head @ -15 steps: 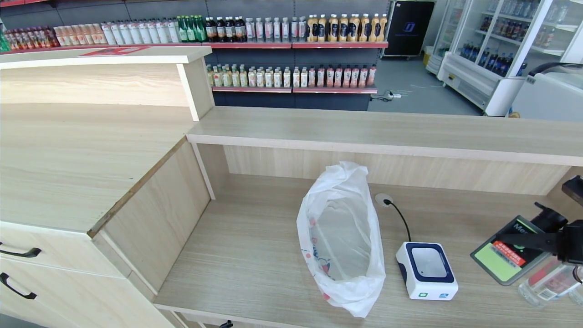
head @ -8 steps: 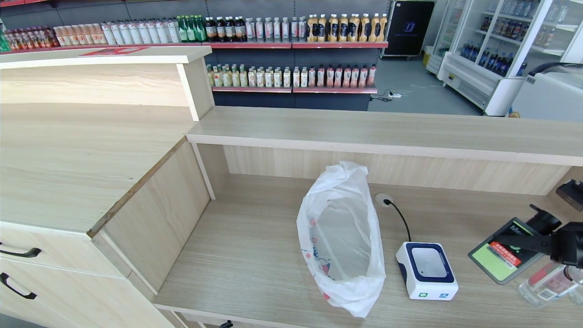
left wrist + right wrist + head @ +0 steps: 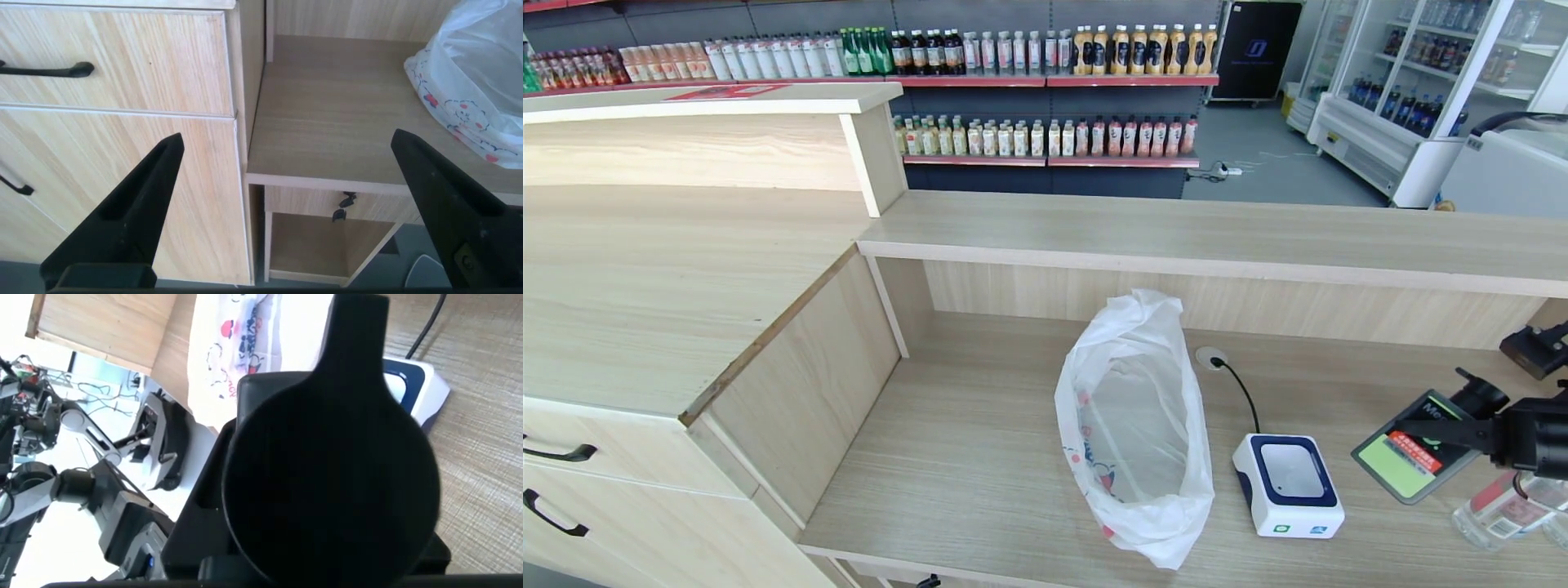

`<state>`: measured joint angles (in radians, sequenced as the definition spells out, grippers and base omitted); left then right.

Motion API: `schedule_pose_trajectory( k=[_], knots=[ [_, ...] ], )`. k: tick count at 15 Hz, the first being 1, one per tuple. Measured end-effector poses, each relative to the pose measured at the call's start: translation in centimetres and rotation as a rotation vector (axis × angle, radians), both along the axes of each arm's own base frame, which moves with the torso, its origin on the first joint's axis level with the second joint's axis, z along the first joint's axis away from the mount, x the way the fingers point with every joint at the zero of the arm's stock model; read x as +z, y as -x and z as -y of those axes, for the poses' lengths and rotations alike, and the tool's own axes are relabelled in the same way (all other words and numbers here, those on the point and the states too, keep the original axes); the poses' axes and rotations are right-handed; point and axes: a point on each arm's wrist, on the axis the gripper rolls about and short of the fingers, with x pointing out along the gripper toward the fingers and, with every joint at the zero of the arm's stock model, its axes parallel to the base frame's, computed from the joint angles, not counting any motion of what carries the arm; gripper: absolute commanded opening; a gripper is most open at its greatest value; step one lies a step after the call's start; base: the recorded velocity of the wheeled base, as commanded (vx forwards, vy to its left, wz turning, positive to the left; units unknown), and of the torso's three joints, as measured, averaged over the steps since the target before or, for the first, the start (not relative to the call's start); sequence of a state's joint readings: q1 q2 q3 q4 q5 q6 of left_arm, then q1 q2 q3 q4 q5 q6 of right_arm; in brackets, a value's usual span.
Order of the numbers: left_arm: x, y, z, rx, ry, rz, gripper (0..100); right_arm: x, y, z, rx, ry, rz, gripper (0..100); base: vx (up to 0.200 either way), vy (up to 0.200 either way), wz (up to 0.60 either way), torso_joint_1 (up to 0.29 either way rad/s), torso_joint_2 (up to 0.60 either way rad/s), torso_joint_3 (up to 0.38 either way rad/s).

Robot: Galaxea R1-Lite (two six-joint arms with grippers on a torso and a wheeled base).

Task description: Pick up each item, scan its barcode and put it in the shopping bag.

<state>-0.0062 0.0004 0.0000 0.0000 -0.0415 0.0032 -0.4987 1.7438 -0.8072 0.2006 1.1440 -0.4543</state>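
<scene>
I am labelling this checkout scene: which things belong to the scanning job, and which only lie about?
Job: shopping bag; scanner; flat packet held by right gripper; clear bottle.
Lying about: drinks shelves; drawers; fridge.

The shopping bag (image 3: 1135, 425) at centre was translucent white, printed with small red and blue figures. Right of it, the barcode scanner (image 3: 1288, 485) was white with a navy frame round a pale grey window; its cable (image 3: 1241, 392) was black. The counter (image 3: 980, 457) showed pale wood grain. At the right edge the flat packet (image 3: 1409, 457) was dark with a light-green panel and a red label. The clear bottle (image 3: 1499, 510) below it bore a red label. The drawer handles (image 3: 560, 452) at lower left were black.
</scene>
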Motion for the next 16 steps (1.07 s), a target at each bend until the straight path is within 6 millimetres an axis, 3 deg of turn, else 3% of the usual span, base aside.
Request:
schedule_pose_trajectory(
  k=[11, 13, 16],
  knots=[
    [0.0, 0.0, 0.0, 0.000, 0.000, 0.000, 100, 0.5, 0.3, 0.0, -0.007, 0.014, 0.020, 0, 0.000, 0.000, 0.00, 0.000, 0.00, 0.000],
    [0.0, 0.0, 0.0, 0.000, 0.000, 0.000, 100, 2.5, 1.1, -0.2, -0.016, 0.067, 0.106, 0, 0.000, 0.000, 0.00, 0.000, 0.00, 0.000],
    [0.0, 0.0, 0.0, 0.000, 0.000, 0.000, 100, 7.3, 5.2, -1.6, -0.075, 0.222, 0.299, 0, 0.000, 0.000, 0.00, 0.000, 0.00, 0.000]
  ],
)
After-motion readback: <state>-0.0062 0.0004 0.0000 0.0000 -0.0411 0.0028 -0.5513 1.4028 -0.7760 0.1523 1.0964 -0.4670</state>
